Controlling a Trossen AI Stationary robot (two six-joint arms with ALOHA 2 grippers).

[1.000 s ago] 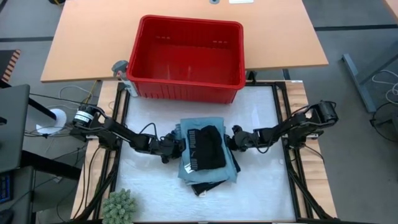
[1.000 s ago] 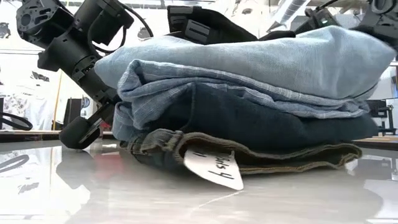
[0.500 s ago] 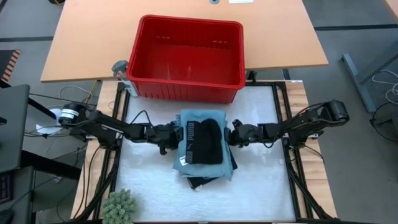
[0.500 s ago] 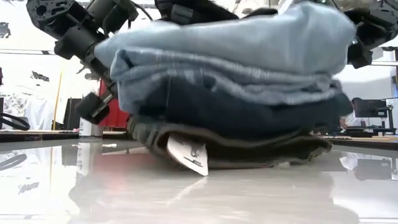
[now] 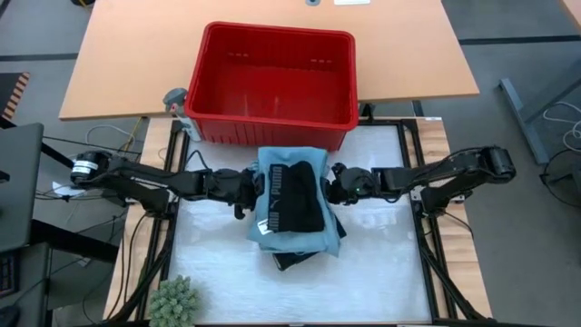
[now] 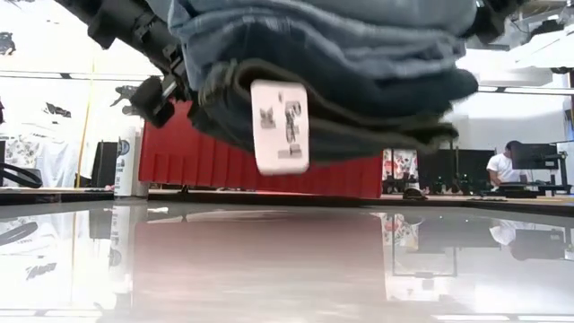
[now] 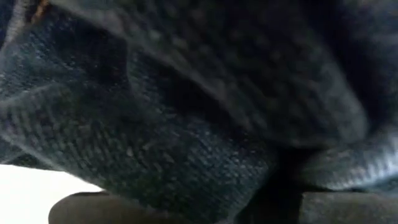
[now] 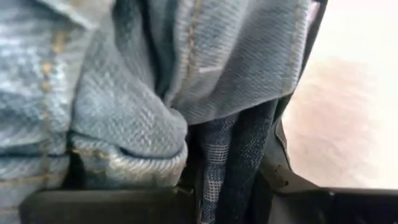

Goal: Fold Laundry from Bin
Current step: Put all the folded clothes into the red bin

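The laundry (image 5: 295, 204) is a folded stack: a black garment on top, light blue and striped cloth under it, dark cloth lowest. In the low view the laundry (image 6: 332, 72) hangs clear above the table, with a white tag (image 6: 280, 126) dangling from its underside. My left gripper (image 5: 247, 191) is shut on the stack's left side. My right gripper (image 5: 334, 186) is shut on its right side. The red bin (image 5: 277, 29) stands just beyond the stack at the far edge. My left gripper holds the stack's left side, coming in nearly level from the table's left. Dark knit cloth (image 7: 155, 143) fills its wrist view above one finger (image 7: 124, 208); which layers it has cannot be told. The stack is lifted clear. My right gripper holds the stack's right side, coming in nearly level from the table's right. Several layers lie between its fingers (image 8: 93, 205): a folded light denim edge (image 8: 124, 143) and striped cloth (image 8: 230, 155). The stack is lifted clear of the table.
The white work surface (image 5: 381, 263) lies bare below the stack. A small green plant (image 5: 172, 300) sits at the near left corner. A grey object (image 5: 174, 98) stands beside the bin's left side. A person (image 6: 507, 161) sits far off in the room.
Both grippers have risen and gone toward the far edge and the bin, carrying the stack between them. The stack, which rested on the table a second ago, is now lifted clear, and its tag hangs free below it.
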